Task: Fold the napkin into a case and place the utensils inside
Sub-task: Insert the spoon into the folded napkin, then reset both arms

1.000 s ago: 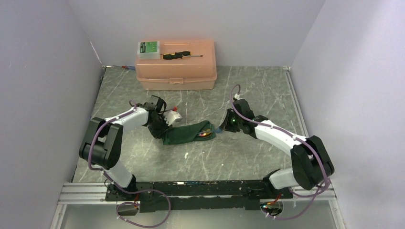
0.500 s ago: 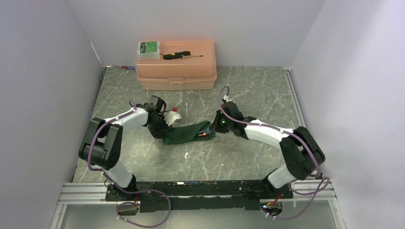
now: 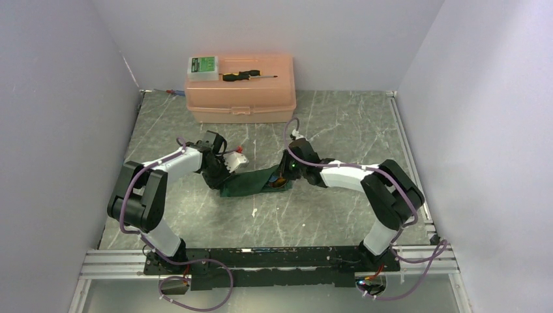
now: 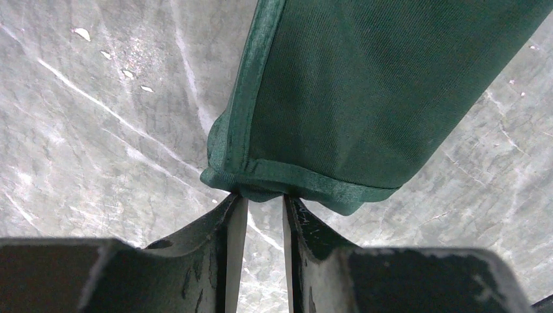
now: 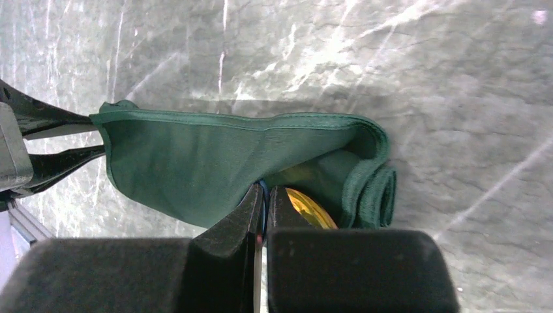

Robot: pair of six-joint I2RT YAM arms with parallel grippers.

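The dark green napkin (image 3: 250, 183) lies folded into a long sleeve on the marble table, between both grippers. My left gripper (image 3: 223, 187) is partly open at the hem at its left end, as the left wrist view shows: its tips (image 4: 261, 197) are apart at the napkin's edge. My right gripper (image 3: 282, 180) is at the open right end. In the right wrist view it (image 5: 263, 190) is shut on a thin utensil, only a bluish sliver of which shows, inside the napkin's (image 5: 209, 163) mouth. The gold utensil head (image 5: 308, 208) lies inside the pocket beside it.
A peach plastic box (image 3: 261, 98) stands at the back, with a green-and-white device (image 3: 203, 66) and a black-handled screwdriver (image 3: 248, 75) on its lid. A small white block (image 3: 236, 158) is part of the left gripper. Walls close in on both sides.
My right gripper has moved left into the napkin's open end, taking the thin utensil with it. The napkin has shifted slightly left. The left arm has not moved.
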